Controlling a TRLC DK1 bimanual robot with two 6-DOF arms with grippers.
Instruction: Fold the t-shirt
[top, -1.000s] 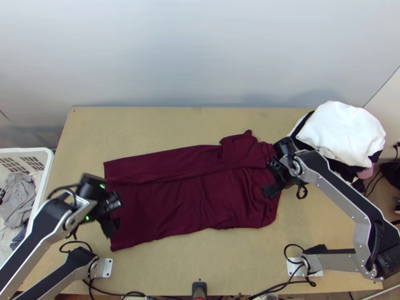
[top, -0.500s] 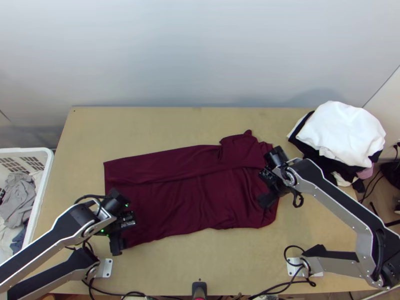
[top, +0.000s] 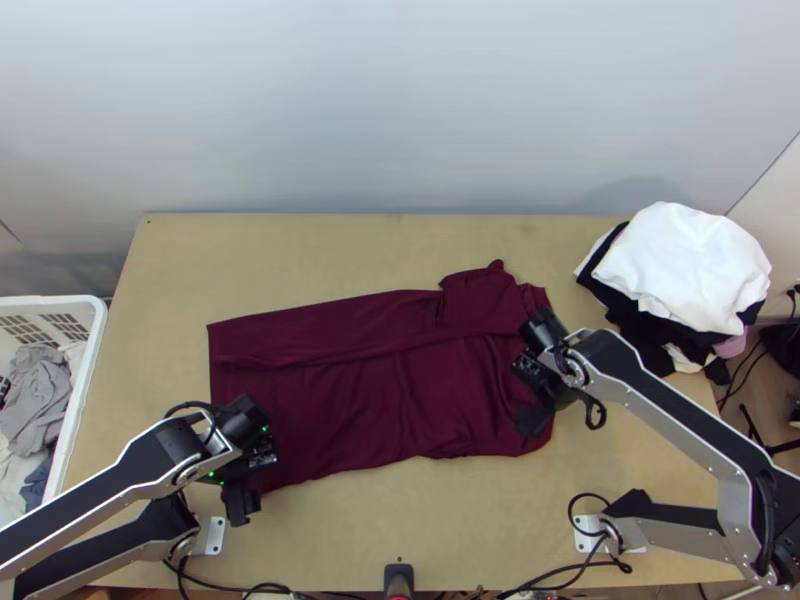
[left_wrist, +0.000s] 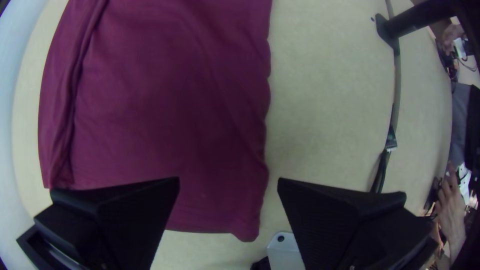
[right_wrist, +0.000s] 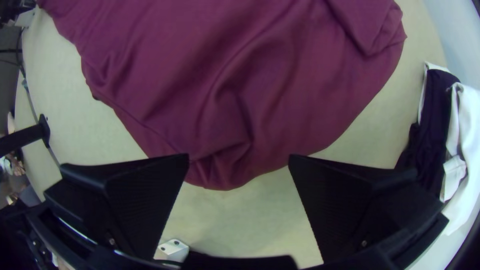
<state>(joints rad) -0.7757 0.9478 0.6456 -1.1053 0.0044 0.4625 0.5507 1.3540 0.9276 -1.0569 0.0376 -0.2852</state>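
In the top view, the maroon t-shirt (top: 330, 420) lies lengthwise across the light wooden table (top: 390, 250), with a long strip folded over along its far side and a small bunched flap (top: 468, 290) at its far right. The left gripper (top: 252, 462) is at the shirt's near left corner, and the right gripper (top: 535, 378) is over its right end. A white plastic laundry basket (top: 92, 370) holding grey and white clothes (top: 40, 400) stands at the left. A pile of garments (top: 682, 262), white on top of black, lies at the far right.

In the left wrist view, the left gripper's two fingers are spread wide, with part of the shirt's left end in view between them; its hem there is slightly wavy.

In the right wrist view, the right gripper's fingers are also wide apart, pinching nothing. Soft creases run through the shirt's rounded right end.
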